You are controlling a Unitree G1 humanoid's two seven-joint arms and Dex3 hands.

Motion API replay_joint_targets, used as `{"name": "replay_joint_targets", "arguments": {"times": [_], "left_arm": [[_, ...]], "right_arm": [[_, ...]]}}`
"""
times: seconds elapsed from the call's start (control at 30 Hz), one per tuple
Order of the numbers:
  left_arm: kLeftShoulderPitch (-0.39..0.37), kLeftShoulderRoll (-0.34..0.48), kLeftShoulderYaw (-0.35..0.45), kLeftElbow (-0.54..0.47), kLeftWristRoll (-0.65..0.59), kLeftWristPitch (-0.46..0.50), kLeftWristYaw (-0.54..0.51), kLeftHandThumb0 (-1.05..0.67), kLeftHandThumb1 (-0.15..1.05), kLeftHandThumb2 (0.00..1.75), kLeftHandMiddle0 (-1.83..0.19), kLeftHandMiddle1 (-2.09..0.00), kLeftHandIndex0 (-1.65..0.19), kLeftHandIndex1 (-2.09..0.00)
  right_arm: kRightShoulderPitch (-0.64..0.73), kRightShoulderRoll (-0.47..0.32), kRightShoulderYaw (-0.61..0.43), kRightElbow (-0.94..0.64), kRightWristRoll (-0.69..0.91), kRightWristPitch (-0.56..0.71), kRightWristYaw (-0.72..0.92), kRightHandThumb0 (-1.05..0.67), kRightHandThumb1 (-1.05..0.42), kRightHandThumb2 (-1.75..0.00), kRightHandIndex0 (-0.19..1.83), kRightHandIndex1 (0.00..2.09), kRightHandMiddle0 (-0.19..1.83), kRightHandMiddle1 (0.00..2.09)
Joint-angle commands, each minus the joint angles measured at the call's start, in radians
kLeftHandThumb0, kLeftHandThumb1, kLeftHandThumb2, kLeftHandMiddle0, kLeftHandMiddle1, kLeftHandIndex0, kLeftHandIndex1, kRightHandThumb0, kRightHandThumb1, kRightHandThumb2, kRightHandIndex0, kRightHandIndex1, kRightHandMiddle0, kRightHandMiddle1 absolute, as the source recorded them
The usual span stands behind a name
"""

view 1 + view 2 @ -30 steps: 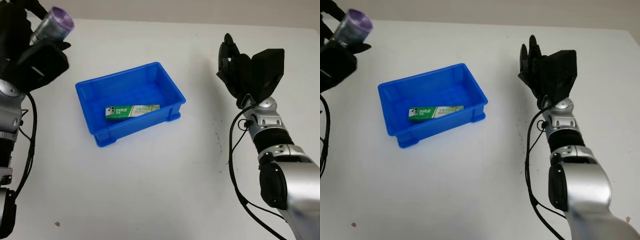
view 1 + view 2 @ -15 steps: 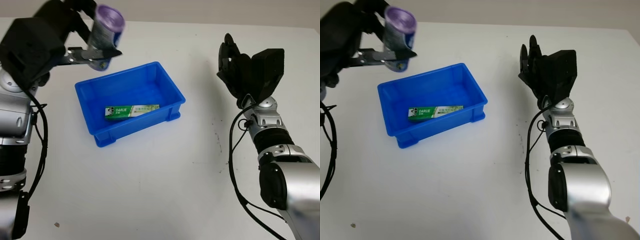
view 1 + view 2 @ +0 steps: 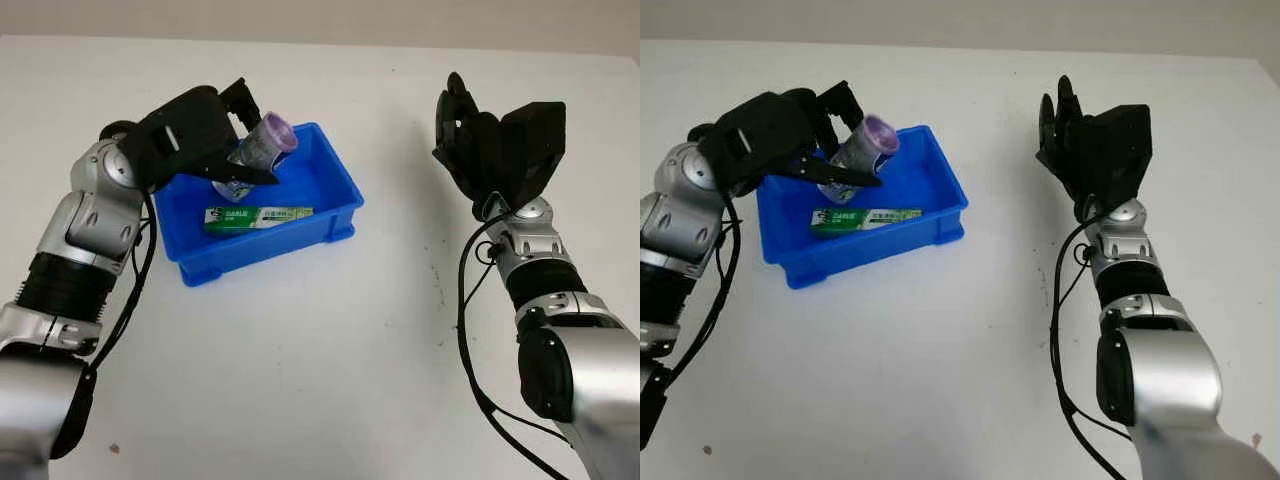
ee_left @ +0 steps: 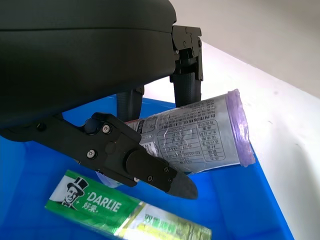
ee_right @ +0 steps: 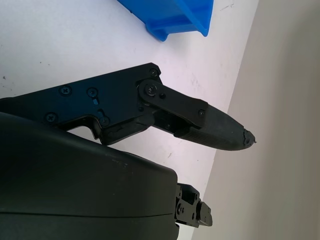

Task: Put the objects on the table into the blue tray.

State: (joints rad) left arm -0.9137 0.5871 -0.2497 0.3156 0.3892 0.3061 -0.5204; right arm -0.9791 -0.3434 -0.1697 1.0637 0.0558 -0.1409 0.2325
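A blue tray [image 3: 330, 178] sits on the white table, left of centre. A green Darlie toothpaste box [image 3: 258, 215] lies flat inside it. My left hand [image 3: 215, 140] hovers over the tray's left half, shut on a silver tube with a purple cap [image 3: 262, 145], tilted with the cap pointing up and right. In the left wrist view the silver tube [image 4: 200, 135] sits between the fingers [image 4: 145, 167], just above the toothpaste box [image 4: 125, 217]. My right hand [image 3: 490, 150] is raised at the right side of the table, open and holding nothing.
A corner of the blue tray [image 5: 175, 17] appears in the right wrist view above the right hand's finger [image 5: 200, 117]. White tabletop [image 3: 320, 360] stretches in front of the tray and between the two arms.
My left hand has swung from the far left edge rightward and down, carrying the silver tube over the tray and lowering it inside. The right hand has stayed still.
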Motion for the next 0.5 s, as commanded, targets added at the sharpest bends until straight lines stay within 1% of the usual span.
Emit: {"name": "replay_joint_targets", "arguments": {"times": [0.0, 0.03, 0.1, 0.13, 0.17, 0.2, 0.27, 0.3, 0.37, 0.4, 0.47], "left_arm": [[0.0, 0.022, -0.026, 0.014, 0.01, -0.017, -0.046, -0.44, 1.02, 0.06, 0.09, -1.74, 0.17, -1.48], [0.002, 0.025, -0.023, 0.01, 0.009, -0.025, -0.061, -0.51, 1.03, 0.06, 0.07, -1.33, 0.18, -1.14], [0.007, 0.026, -0.01, 0.004, -0.002, -0.044, -0.077, -0.57, 1.04, 0.07, -0.01, -0.82, 0.19, -0.84], [0.009, 0.02, 0.004, 0.002, -0.017, -0.048, -0.082, -0.59, 1.05, 0.08, -0.04, -0.64, 0.19, -0.75], [0.01, 0.013, 0.017, 0.0, -0.033, -0.047, -0.082, -0.6, 1.05, 0.09, -0.04, -0.57, 0.19, -0.71], [0.012, 0.005, 0.03, -0.004, -0.048, -0.048, -0.077, -0.61, 1.05, 0.09, -0.04, -0.55, 0.19, -0.7], [0.019, -0.009, 0.054, -0.011, -0.072, -0.058, -0.053, -0.58, 1.04, 0.07, 0.05, -0.73, 0.19, -0.79], [0.026, -0.016, 0.067, -0.021, -0.083, -0.066, -0.037, -0.55, 1.04, 0.06, 0.11, -0.87, 0.19, -0.84], [0.039, -0.032, 0.097, -0.043, -0.111, -0.074, -0.009, -0.44, 1.03, 0.05, 0.17, -1.11, 0.19, -1.02], [0.045, -0.042, 0.114, -0.055, -0.129, -0.073, 0.005, -0.4, 1.03, 0.06, 0.18, -1.16, 0.19, -1.09], [0.057, -0.074, 0.157, -0.086, -0.178, -0.043, 0.031, -0.35, 1.04, 0.1, 0.19, -1.37, 0.19, -1.33]], "right_arm": [[0.011, -0.007, -0.001, -0.013, 0.005, 0.011, 0.003, -0.71, -1.05, -0.83, -0.19, 0.0, -0.19, 0.0], [0.01, -0.006, -0.003, -0.012, 0.006, 0.011, 0.002, -0.7, -1.05, -0.83, -0.19, 0.0, -0.19, 0.0], [0.01, -0.004, -0.005, -0.014, 0.007, 0.012, -0.001, -0.7, -1.05, -0.83, -0.19, 0.0, -0.19, 0.0], [0.01, -0.004, -0.003, -0.012, 0.004, 0.008, -0.004, -0.69, -1.05, -0.83, -0.19, 0.0, -0.19, 0.0], [0.01, -0.004, 0.0, -0.011, 0.001, 0.008, -0.005, -0.69, -1.05, -0.82, -0.19, 0.0, -0.19, 0.0], [0.009, -0.005, 0.002, -0.01, -0.002, 0.008, -0.006, -0.69, -1.05, -0.82, -0.19, 0.0, -0.19, 0.0], [0.006, -0.005, 0.005, -0.007, -0.006, 0.009, -0.008, -0.69, -1.05, -0.82, -0.19, 0.0, -0.19, 0.0], [0.005, -0.006, 0.006, -0.004, -0.008, 0.008, -0.008, -0.69, -1.05, -0.82, -0.19, 0.0, -0.19, 0.0], [0.003, -0.007, 0.008, -0.003, -0.008, 0.006, 0.0, -0.7, -1.05, -0.83, -0.19, 0.0, -0.19, 0.0], [0.002, -0.008, 0.01, -0.004, -0.01, 0.009, 0.003, -0.69, -1.05, -0.84, -0.19, 0.0, -0.19, 0.0], [-0.001, -0.006, 0.01, -0.005, -0.008, 0.013, 0.003, -0.7, -1.05, -0.84, -0.19, 0.0, -0.19, 0.0]]}}
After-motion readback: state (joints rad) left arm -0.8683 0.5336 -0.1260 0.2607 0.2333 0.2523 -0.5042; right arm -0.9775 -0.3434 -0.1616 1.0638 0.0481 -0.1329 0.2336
